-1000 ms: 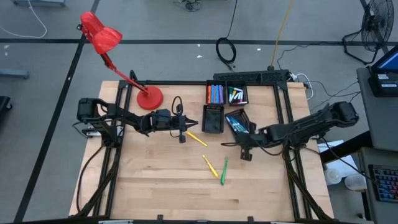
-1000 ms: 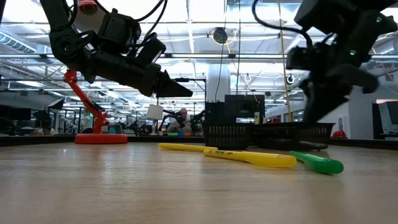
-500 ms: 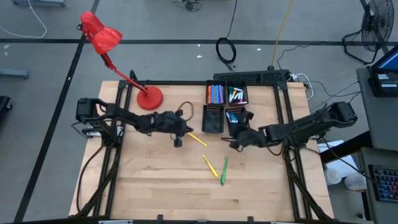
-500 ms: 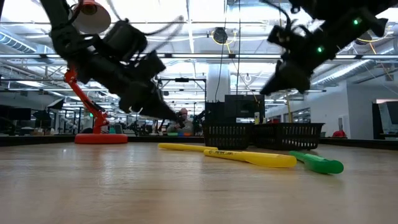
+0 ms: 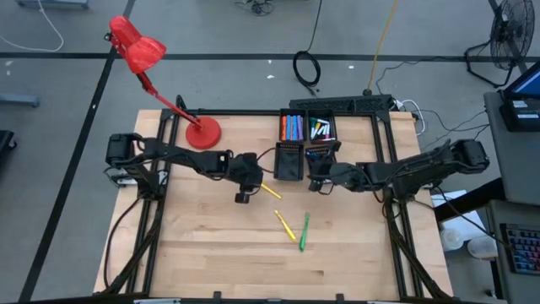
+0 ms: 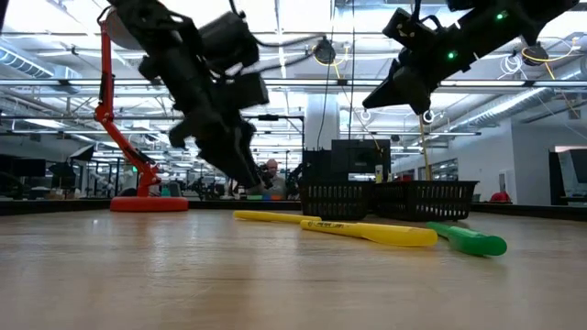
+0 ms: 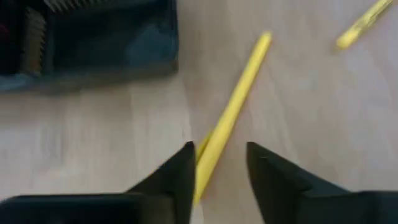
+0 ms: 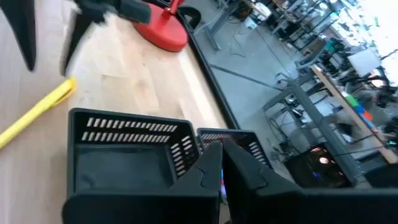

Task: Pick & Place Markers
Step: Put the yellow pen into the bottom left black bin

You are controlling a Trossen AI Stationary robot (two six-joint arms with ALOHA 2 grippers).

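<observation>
Left gripper [image 7: 217,171] low over table [image 5: 211,245], fingers apart, straddling near end of yellow marker [image 7: 233,112]; not clamped on it. Second yellow marker [image 5: 285,225] and green marker [image 5: 303,231] lying mid-table, close together. Right gripper [image 8: 221,163] fingers pressed together, empty, raised over black tray [image 5: 308,143]. More markers in tray's far compartments: blue/orange [image 5: 291,127], white/mixed [image 5: 321,129]. Dark print on yellow marker [image 6: 367,230] in low view, unreadable. Red lamp [image 5: 139,55] at table's far left corner.
</observation>
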